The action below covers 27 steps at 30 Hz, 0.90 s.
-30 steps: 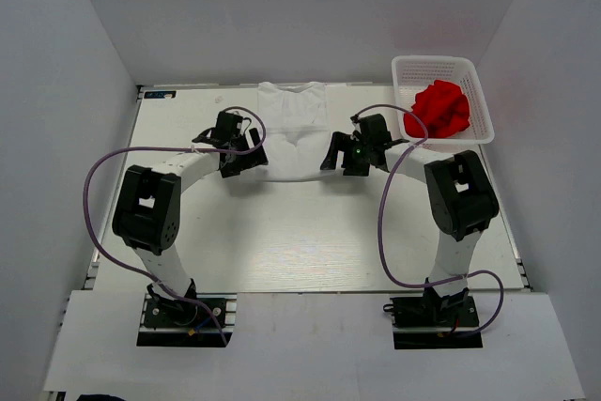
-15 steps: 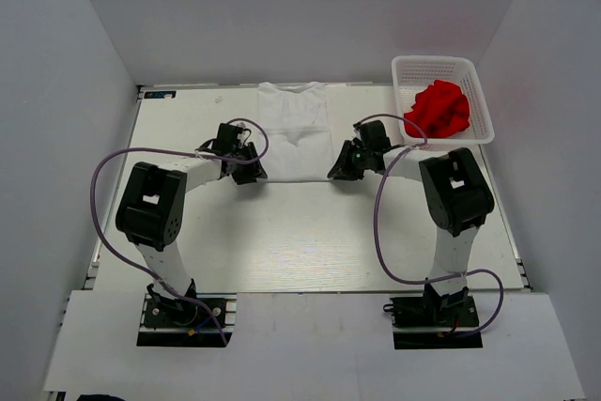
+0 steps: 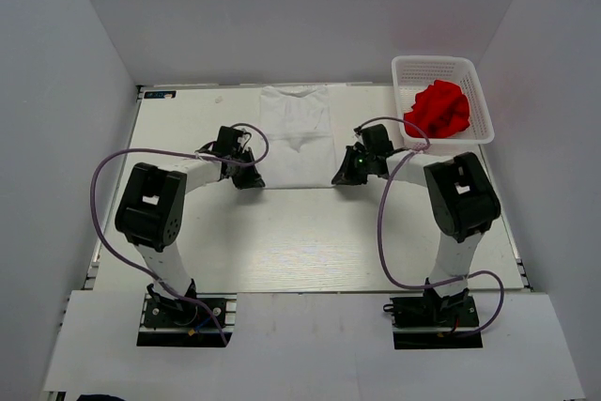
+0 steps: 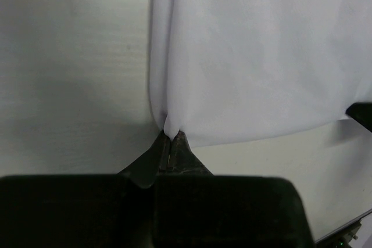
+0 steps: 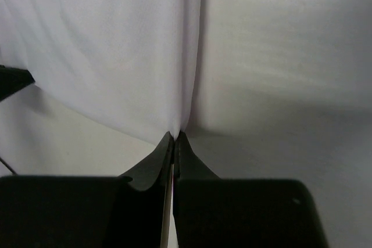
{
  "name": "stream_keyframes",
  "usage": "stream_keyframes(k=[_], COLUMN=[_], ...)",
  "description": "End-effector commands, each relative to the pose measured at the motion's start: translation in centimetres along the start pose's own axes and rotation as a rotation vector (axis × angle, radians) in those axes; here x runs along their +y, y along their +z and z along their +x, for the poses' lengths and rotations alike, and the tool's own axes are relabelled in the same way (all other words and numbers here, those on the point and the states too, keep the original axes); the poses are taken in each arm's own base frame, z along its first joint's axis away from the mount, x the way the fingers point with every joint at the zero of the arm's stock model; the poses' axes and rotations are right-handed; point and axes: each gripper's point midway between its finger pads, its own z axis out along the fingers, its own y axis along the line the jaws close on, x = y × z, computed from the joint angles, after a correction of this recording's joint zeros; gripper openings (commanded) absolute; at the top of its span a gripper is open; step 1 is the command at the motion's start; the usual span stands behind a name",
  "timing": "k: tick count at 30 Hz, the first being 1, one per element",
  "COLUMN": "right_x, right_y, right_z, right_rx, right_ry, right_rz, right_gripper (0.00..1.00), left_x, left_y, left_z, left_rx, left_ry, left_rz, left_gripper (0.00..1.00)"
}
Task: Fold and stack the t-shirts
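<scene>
Our left end effector (image 4: 171, 137) is pinched tight on the near left corner of the white t-shirt (image 3: 299, 133). In the left wrist view the two fingers meet with a small fold of hem caught between them. From that end effector the cloth spreads ahead and to the right, and bare desk (image 3: 300, 241) lies ahead and to the left.

Our right end effector (image 5: 174, 136) is pinched the same way on the near right corner of the same shirt, with a tuck of white fabric rising from between its closed fingers. Here the shirt runs ahead and to the left, and the desk shows ahead and to the right.

From above, the white t-shirt lies flat as a narrow panel, stretching away from both end effectors, which hold its near edge between them.

The red t-shirt (image 3: 439, 108) sits crumpled in the white mesh basket (image 3: 474, 70), beyond and to the right of the right end effector, well apart from it.
</scene>
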Motion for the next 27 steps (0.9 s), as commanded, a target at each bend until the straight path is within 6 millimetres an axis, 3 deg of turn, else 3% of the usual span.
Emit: stream_keyframes(k=[1, 6, 7, 10, 11, 12, 13, 16, 20, 25, 27], right_x=[0.2, 1.8, 1.1, 2.4, 2.7, 4.3, 4.8, 6.8, 7.5, 8.1, 8.0], right_y=[-3.0, -8.8, -9.5, -12.3, -13.0, -15.0, -15.5, -18.6, -20.3, -20.9, -20.6], right_z=[2.3, 4.4, 5.9, 6.2, 7.2, 7.1, 6.6, 5.9, 5.5, 4.5, 4.3], right_rx=[0.045, 0.042, 0.098, 0.084, 0.121, 0.101, 0.078, -0.017, -0.063, -0.116, -0.112], right_ry=[-0.077, -0.234, -0.237, -0.306, -0.304, -0.340, -0.359, -0.437, -0.453, -0.457, -0.445], right_rz=[0.030, 0.006, 0.034, -0.004, -0.021, -0.076, -0.088, -0.131, -0.136, -0.143, -0.137], right_gripper=[0.00, 0.00, 0.00, 0.00, 0.00, 0.00, 0.00, 0.00, 0.00, 0.00, 0.00], left_x=[1.8, -0.3, -1.1, -2.3, -2.4, -2.5, -2.2, -4.0, -5.5, -6.6, -6.6], left_y=[-2.6, -7.9, -8.8, -12.1, -12.8, -14.3, -14.5, -17.2, -19.9, -20.6, -19.9], left_z=[3.7, 4.5, 4.6, 5.1, 5.3, 5.5, 6.0, 5.9, 4.5, 3.2, 3.0], left_rx=[0.113, 0.102, 0.105, 0.087, 0.084, 0.079, 0.096, 0.053, -0.039, -0.099, -0.089], left_ry=[-0.020, -0.009, 0.001, 0.028, 0.028, 0.043, 0.048, 0.089, 0.114, 0.132, 0.129], left_rz=[-0.090, -0.044, -0.022, 0.021, 0.023, 0.027, 0.016, 0.099, 0.151, 0.190, 0.184], left_gripper=[0.00, 0.00, 0.00, 0.00, 0.00, 0.00, 0.00, 0.00, 0.00, 0.00, 0.00])
